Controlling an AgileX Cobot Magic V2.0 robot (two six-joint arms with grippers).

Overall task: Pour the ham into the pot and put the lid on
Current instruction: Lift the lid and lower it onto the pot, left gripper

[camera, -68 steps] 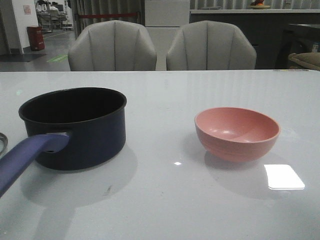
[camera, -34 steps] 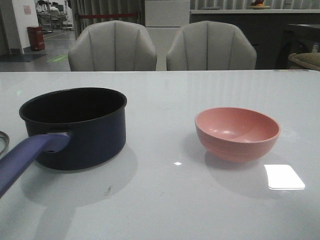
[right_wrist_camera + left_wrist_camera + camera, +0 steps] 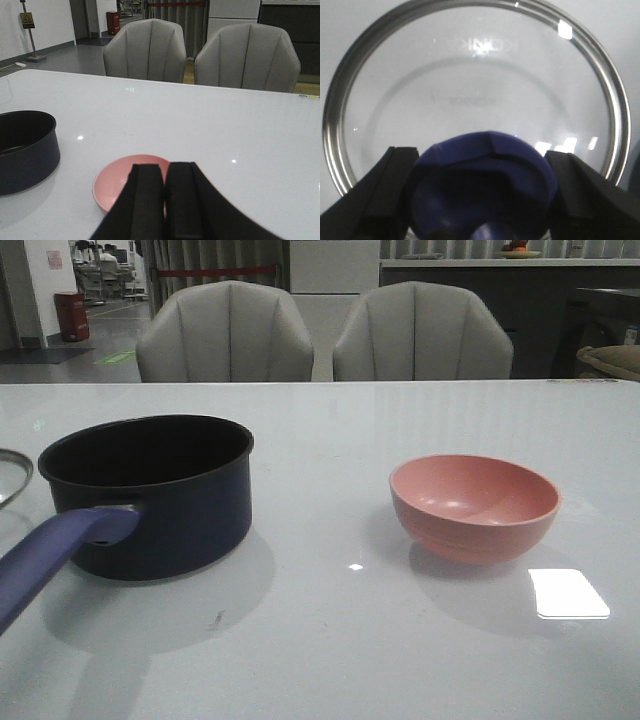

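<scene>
Straddling the dark blue knob of the lid, the left hand has its fingers set either side; they grip it. Glass with a silver rim, the lid looks rigid, breakable and slick, best held by that knob. It is held above the surface's left edge beside the pot. The right hand, closed and empty, hovers short of the pink bowl.

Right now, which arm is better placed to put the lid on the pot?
Left. Its gripper already straddles the lid's knob, and the lid is held just left of the open pot. The right gripper is shut short of the bowl.
</scene>
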